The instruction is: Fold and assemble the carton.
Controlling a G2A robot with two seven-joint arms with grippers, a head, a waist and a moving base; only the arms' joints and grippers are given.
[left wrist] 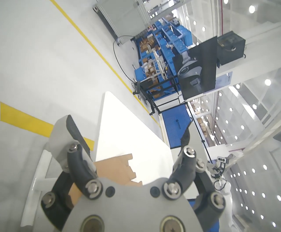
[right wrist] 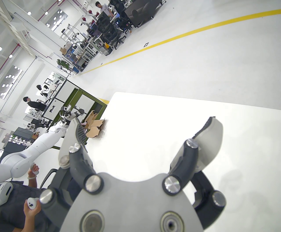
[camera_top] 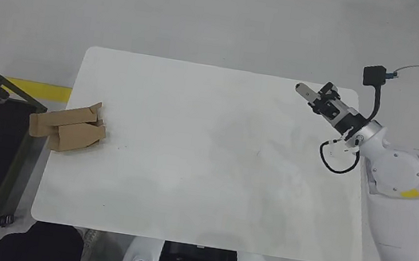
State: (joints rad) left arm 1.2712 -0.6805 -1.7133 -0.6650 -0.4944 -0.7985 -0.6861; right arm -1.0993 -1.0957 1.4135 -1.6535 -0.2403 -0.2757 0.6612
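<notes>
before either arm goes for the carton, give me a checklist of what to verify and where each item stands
1. Carton resting fully on the table: not ok, it lies at the left edge with part hanging over.
2. Left gripper open and empty: ok.
3. Right gripper open and empty: ok.
4. Left gripper positioned over the carton: not ok, it sits off the table beyond the left edge, apart from the carton.
5. Right gripper close to the carton: not ok, it is by the far right corner, across the table.
6. Carton assembled: not ok, flaps stand loose and splayed.
</notes>
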